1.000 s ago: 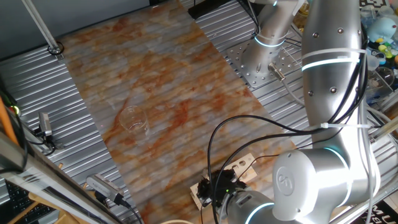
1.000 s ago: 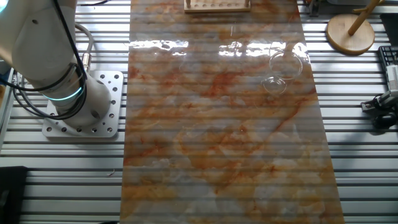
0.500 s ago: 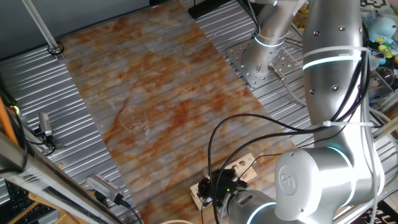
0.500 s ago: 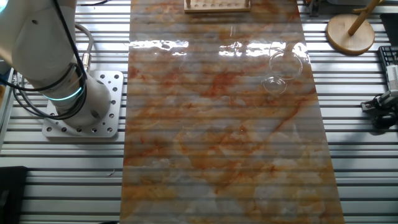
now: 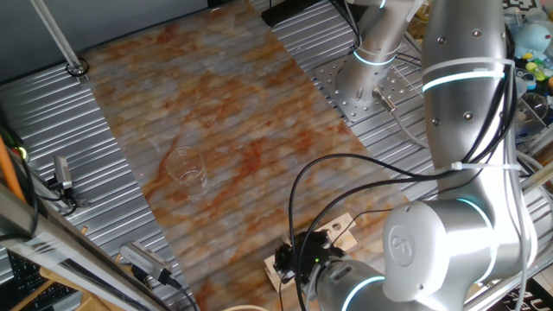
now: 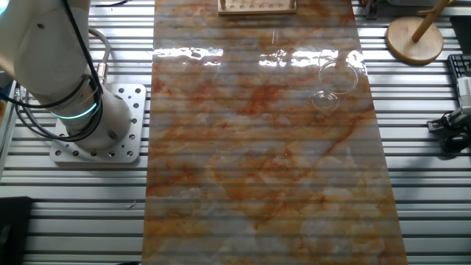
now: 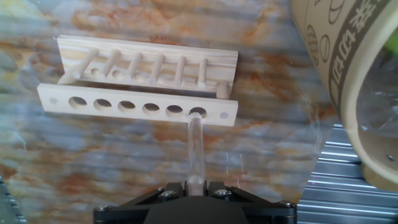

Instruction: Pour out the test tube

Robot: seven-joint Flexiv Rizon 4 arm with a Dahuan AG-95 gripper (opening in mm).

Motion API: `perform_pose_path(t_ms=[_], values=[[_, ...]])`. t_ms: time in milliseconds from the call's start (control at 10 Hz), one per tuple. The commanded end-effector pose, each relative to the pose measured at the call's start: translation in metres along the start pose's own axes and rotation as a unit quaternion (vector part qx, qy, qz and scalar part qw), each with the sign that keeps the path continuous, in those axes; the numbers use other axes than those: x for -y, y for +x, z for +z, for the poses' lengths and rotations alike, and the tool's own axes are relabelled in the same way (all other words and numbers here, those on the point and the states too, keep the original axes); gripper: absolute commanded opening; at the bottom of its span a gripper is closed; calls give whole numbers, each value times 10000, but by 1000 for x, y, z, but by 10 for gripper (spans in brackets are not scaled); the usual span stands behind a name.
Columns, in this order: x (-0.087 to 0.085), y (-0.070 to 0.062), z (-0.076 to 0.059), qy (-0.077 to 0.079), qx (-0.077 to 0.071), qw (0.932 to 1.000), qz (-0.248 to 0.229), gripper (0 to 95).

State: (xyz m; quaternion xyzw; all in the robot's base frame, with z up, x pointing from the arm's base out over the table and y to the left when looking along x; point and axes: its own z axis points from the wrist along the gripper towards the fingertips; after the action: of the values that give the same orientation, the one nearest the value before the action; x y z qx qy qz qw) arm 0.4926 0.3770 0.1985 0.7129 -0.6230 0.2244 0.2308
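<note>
In the hand view the test tube (image 7: 195, 146), slim and clear, stands between my gripper's (image 7: 195, 185) two black fingers. It reaches up to the rightmost hole of the pale wooden rack (image 7: 124, 87). The gripper is shut on the tube's near end. In one fixed view the rack (image 5: 339, 233) peeks out from behind the arm at the mat's near edge, and the gripper itself shows black over the rack. The wide clear beaker (image 5: 186, 164) stands on the marbled mat, apart from the rack. It also shows in the other fixed view (image 6: 335, 79).
A tan printed cup-like cylinder (image 7: 348, 74) fills the right of the hand view. The other fixed view shows the rack (image 6: 257, 6) at the top edge, a wooden stand (image 6: 416, 37) at the top right and the robot base (image 6: 96, 125) at the left.
The arm's elbow has shifted slightly in one fixed view. The beaker and the rack have not moved.
</note>
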Motion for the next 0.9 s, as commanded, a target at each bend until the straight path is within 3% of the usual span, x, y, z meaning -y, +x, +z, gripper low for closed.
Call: perform_pose_path(t_ms=[100,900], values=[[-2,4,1,16,12,10000,-4,0],[-2,35,1,84,4,9999,-59,0]])
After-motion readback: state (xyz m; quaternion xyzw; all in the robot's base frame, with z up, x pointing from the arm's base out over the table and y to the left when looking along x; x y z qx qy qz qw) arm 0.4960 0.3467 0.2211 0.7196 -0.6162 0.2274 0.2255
